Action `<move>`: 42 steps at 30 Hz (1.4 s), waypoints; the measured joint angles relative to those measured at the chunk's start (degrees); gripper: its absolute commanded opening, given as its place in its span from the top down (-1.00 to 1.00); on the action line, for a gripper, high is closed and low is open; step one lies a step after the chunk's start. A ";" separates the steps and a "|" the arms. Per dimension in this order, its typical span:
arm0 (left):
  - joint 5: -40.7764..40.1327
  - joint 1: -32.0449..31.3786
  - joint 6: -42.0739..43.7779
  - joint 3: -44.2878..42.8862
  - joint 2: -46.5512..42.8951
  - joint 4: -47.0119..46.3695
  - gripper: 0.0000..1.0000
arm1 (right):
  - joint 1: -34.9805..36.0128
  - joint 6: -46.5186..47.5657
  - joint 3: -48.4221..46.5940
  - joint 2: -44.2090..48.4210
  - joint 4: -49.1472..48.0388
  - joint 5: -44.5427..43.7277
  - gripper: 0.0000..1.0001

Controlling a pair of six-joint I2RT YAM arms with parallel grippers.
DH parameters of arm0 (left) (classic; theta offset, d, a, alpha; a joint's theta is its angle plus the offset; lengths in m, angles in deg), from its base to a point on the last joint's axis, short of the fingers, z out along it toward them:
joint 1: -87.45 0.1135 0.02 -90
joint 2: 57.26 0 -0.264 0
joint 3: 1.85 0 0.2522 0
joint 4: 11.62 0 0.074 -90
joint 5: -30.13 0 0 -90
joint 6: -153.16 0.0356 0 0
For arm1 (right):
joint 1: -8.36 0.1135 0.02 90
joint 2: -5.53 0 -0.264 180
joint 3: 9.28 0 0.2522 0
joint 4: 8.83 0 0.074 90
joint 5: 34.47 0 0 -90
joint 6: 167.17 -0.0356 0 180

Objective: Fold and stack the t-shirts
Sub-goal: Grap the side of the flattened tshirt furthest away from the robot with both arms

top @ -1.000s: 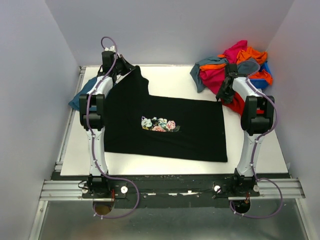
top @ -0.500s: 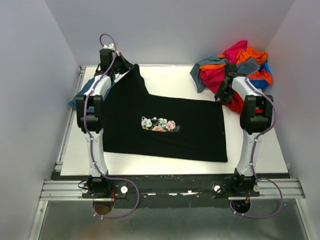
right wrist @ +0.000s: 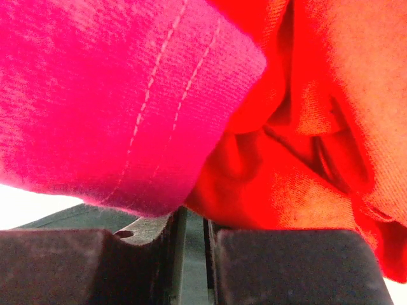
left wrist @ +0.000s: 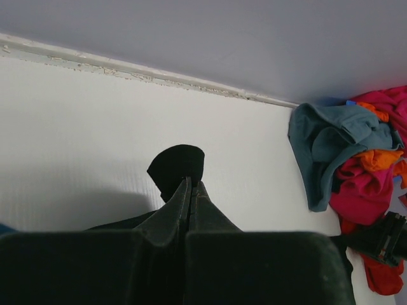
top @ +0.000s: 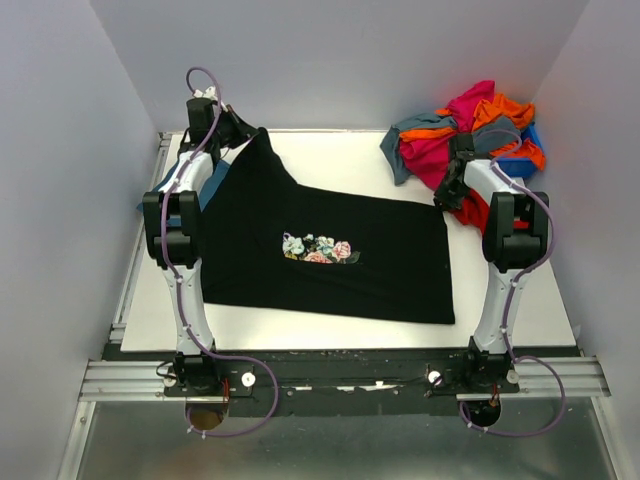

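— Black t-shirt [top: 400,255]: where does it lie?
— Spread print-up across the white table [top: 340,160], with its far left corner raised off the surface. Most other t-shirts sit unfolded in a heap [top: 470,120] at the far right, just beside the black one's far right corner.
— And the grippers?
— Left gripper [left wrist: 191,184]: fingers pressed together, pinching the raised corner. Right gripper [right wrist: 191,222]: jaws a narrow slit apart, up against magenta and red cloth of the heap. Whether any fabric is caught between them cannot be told.
— What might fail from here?
— Probably two things. The left pinch takes only a small bite of cloth, so a pull across the table could slip it free. The right gripper, so close to the heap, may snag a magenta or red shirt instead of the black corner and drag it onto the fold.
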 measured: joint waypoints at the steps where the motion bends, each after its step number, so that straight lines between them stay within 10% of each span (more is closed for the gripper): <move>1: 0.07 0.02 0.00 0.02 0.00 -0.02 1.00 | 0.00 -0.02 0.28 0.17 -0.24 -0.11 0.72; 10: 0.28 -0.24 0.04 0.02 0.00 0.00 1.00 | 0.02 0.57 0.35 0.94 -0.39 -0.37 0.98; 42: -5.16 -1.16 9.09 14.88 -16.20 4.96 1.00 | 0.02 2.58 5.31 10.34 0.24 3.32 0.99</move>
